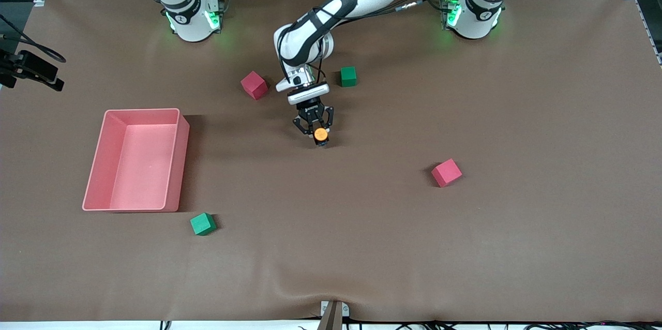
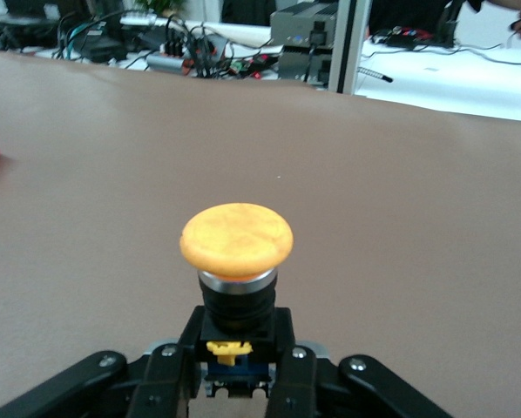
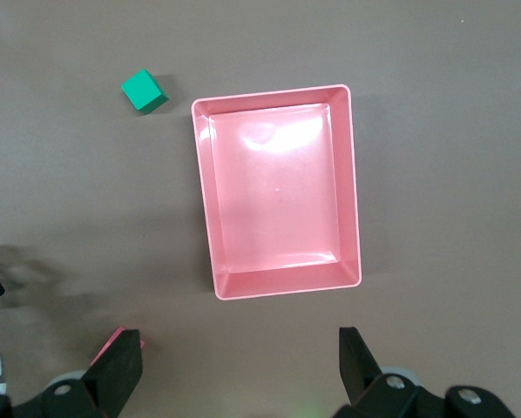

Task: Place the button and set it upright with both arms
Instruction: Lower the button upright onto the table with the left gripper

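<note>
Button (image 1: 321, 134) clamped in left pincer (image 1: 314, 124), near middle of tabletop (image 1: 517, 113), at or just above the cloth; contact with the surface cannot be told. Orange cap seen face-on in front view; in left wrist view button (image 2: 236, 261) stands between the fingers (image 2: 165, 379), cap up, black body and a small yellow tab below. No readable writing on button.

From button: green cube (image 1: 348, 76) at 1 o'clock, pink cube (image 1: 254, 85) at 10 o'clock, second pink cube (image 1: 446, 173) at 4 o'clock, second green cube (image 1: 202, 224) at 8 o'clock, pink bin (image 1: 135, 160) at 9 o'clock.

Right pincer (image 3: 240, 370) spread wide, holding nothing, high over bin (image 3: 278, 190), waiting.
</note>
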You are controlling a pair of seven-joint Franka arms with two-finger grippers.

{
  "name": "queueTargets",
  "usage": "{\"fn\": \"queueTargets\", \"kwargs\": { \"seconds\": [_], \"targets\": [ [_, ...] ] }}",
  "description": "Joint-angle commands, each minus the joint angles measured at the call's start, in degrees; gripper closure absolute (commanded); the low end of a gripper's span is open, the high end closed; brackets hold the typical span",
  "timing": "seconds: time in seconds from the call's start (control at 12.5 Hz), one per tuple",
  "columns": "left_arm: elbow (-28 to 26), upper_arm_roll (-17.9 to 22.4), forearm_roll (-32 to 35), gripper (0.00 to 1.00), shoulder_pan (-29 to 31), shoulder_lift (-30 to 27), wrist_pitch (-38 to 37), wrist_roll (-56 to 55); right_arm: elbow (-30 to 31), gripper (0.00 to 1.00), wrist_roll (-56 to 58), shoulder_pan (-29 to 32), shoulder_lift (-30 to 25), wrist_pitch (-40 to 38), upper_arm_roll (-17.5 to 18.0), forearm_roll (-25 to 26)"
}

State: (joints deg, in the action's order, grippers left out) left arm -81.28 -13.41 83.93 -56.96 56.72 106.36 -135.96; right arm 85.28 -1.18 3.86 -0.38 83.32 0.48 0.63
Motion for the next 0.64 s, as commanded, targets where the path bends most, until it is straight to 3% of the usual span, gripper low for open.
{"fn": "queueTargets", "kwargs": {
  "seconds": [0.0,0.48,0.56],
  "targets": [
    [0.8,0.7,4.7,1.00,-0.4,2.7,-1.2,-2.2,-1.0,0.00,-0.4,0.6,0.3,-0.5,0.6,0.1],
    [0.9,3.6,7.1,1.00,-2.6,6.2,-3.1,-2.7,-1.0,0.00,-0.5,0.6,0.3,-0.5,0.6,0.1],
    [0.8,3.6,7.0,0.87,-2.7,6.2,-3.1,-2.6,-1.0,0.00,-0.5,0.6,0.3,-0.5,0.5,0.1]
  ]
}}
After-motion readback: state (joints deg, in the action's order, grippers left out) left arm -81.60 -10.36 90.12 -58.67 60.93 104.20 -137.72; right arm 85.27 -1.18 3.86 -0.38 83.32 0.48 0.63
